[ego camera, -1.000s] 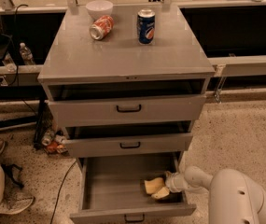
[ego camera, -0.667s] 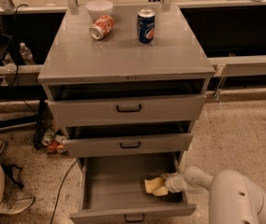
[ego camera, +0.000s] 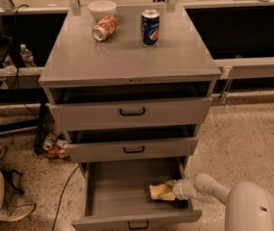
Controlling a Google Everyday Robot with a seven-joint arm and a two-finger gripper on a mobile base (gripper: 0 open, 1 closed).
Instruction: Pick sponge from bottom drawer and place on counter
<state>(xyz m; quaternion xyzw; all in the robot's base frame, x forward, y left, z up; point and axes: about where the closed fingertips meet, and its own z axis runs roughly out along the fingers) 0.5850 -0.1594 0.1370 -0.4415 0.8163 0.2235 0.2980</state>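
The bottom drawer [ego camera: 107, 196] of the grey cabinet stands pulled open. The pale yellow sponge [ego camera: 158, 191] lies on the drawer floor at the right. My cream-coloured gripper [ego camera: 168, 191] reaches into the drawer from the right, at the sponge's right end and touching it. The arm [ego camera: 208, 187] and its white body fill the lower right corner. The counter [ego camera: 127, 47] is the flat grey top of the cabinet.
On the counter stand a blue soda can [ego camera: 150, 28], an orange can lying on its side [ego camera: 104, 28] and a white bowl [ego camera: 102, 7]. The two upper drawers [ego camera: 131, 112] are slightly ajar. Bottles and clutter lie on the floor at the left [ego camera: 55, 146].
The gripper and sponge have barely shifted, a little to the right inside the drawer. Nothing else moved.
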